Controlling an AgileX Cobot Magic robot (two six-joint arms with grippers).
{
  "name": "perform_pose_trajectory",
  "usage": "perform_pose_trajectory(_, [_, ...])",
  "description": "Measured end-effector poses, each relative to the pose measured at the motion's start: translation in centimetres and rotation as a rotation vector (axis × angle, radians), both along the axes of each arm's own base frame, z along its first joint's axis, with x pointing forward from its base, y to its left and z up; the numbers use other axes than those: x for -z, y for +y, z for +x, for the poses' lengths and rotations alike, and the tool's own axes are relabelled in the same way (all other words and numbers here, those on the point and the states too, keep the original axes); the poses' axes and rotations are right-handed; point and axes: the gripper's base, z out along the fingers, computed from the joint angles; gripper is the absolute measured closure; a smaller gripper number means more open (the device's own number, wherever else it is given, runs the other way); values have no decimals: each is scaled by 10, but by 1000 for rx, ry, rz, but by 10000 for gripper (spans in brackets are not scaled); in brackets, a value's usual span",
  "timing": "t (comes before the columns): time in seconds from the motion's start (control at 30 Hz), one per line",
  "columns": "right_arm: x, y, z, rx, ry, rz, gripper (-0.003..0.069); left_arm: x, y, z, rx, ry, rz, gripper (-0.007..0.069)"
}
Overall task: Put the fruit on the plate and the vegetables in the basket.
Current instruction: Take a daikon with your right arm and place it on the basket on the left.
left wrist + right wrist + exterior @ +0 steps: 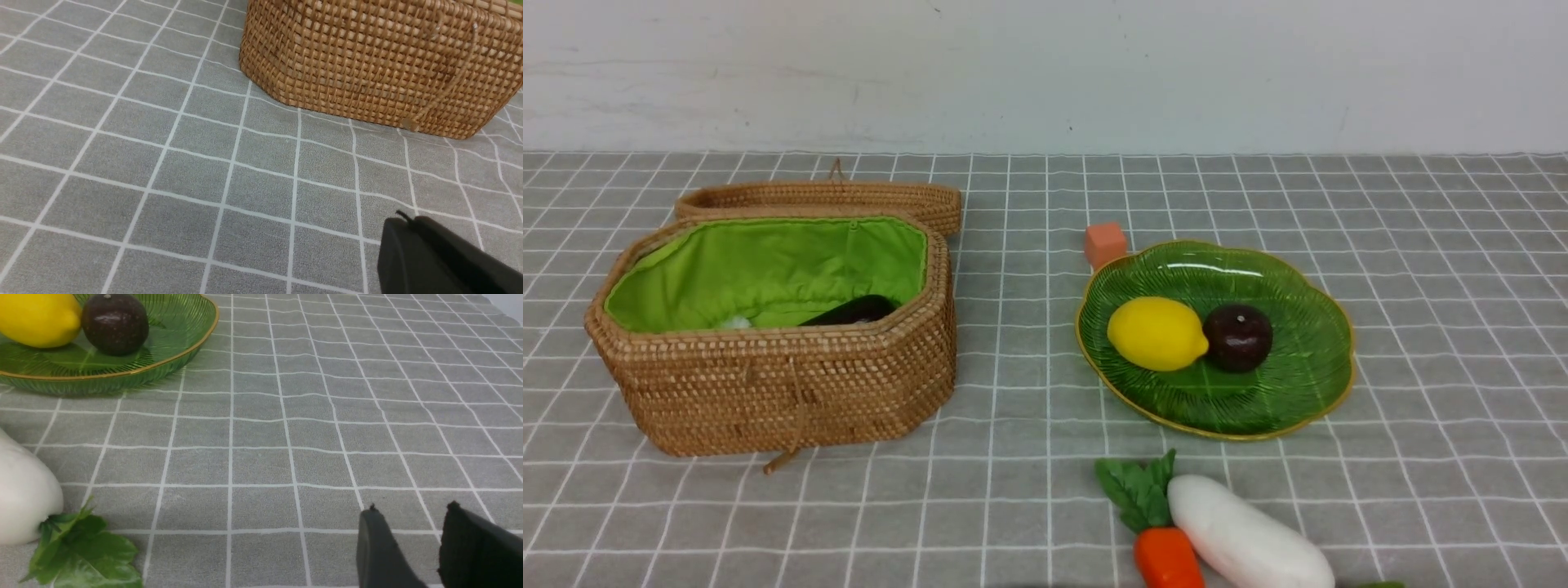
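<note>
Watching through the wrist cameras, I read both arms as held low and reaching forward just above the desk [1029, 457]; neither arm shows in the front view.

The right tool [412, 516] is on the near side of the plate [1307, 384] and off to its right. Its two dark fingers stand apart with only grey checked cloth between them, so it is open and carrying nothing. I cannot tell whether the fingertips touch the cloth.

The left tool [410, 222] is far to the plate's left, facing the front wall of the basket [784, 392] and apart from it. Its fingers are pressed together into one dark block, closed on nothing.

On the plate the lemon [1156, 333] lies left of centre, with the maroon fruit [1238, 337] just beside it to the right. An orange cube [1105, 242] sits at the plate's far left rim; I cannot tell whether it touches. Just off the plate's near rim, the radish [1250, 535] and carrot [1168, 559] lie side by side on the desk, the carrot on the left with its leaves pointing back toward the plate.

Well to the left of the plate the basket stands open. The eggplant [849, 310] lies inside on the green lining, and the lid [825, 196] lies flat farther back.
</note>
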Motion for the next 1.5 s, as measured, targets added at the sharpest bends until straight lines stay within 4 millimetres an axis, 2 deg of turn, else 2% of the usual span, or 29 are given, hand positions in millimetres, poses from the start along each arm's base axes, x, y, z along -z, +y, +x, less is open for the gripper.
perform_pose_trajectory(0.23, [-5,-1,3,7,-90,-3,419,0,0,0,0,0,1,638])
perform_pose_trajectory(0.3, [-18,1,5,25,-248,167,419,0,0,0,0,1,1,638])
perform_pose_trajectory(0.33, [-20,1,5,26,-273,183,419,0,0,0,0,1,1,638])
perform_pose_trajectory(0.4, [-33,0,4,41,-432,405,419,0,0,0,0,1,1,638])
perform_pose_trajectory(0.47, [-44,-2,3,42,-561,545,419,0,0,0,0,1,1,638])
perform_pose_trajectory(0.6, [-61,-2,-2,12,-685,570,419,0,0,0,0,1,1,636])
perform_pose_trajectory(0.7, [-87,1,-5,-1,-645,566,419,0,0,0,0,1,1,635])
perform_pose_trajectory(0.87, [-163,0,-5,57,-464,468,419,0,0,0,0,1,1,634])
perform_pose_trajectory(0.93, [-195,-4,6,96,-356,372,419,0,0,0,0,1,2,634])
perform_pose_trajectory(1.0, [-205,-6,15,107,-293,296,419,0,0,0,0,1,2,634])
perform_pose_trajectory(1.03, [-210,-8,32,102,-206,168,419,0,0,0,0,1,2,632])
perform_pose_trajectory(1.07, [-210,-9,36,101,-186,158,419,0,0,0,0,1,2,632])
perform_pose_trajectory(1.1, [-203,-8,55,68,-93,84,419,0,0,0,0,1,2,631])
perform_pose_trajectory(1.17, [-195,-6,69,38,-18,80,419,0,0,0,0,1,2,631])
perform_pose_trajectory(1.23, [-176,5,90,-49,137,115,419,0,0,0,0,1,2,631])
perform_pose_trajectory(1.33, [-144,30,113,-215,399,126,417,0,0,0,0,1,4,631])
perform_pose_trajectory(1.37, [-143,32,115,-225,408,125,417,0,0,0,0,1,4,631])
perform_pose_trajectory(1.4, [-134,44,121,-299,481,118,412,0,0,0,0,1,4,630])
perform_pose_trajectory(1.5, [-128,73,132,-468,559,89,371,0,0,0,0,1,5,627])
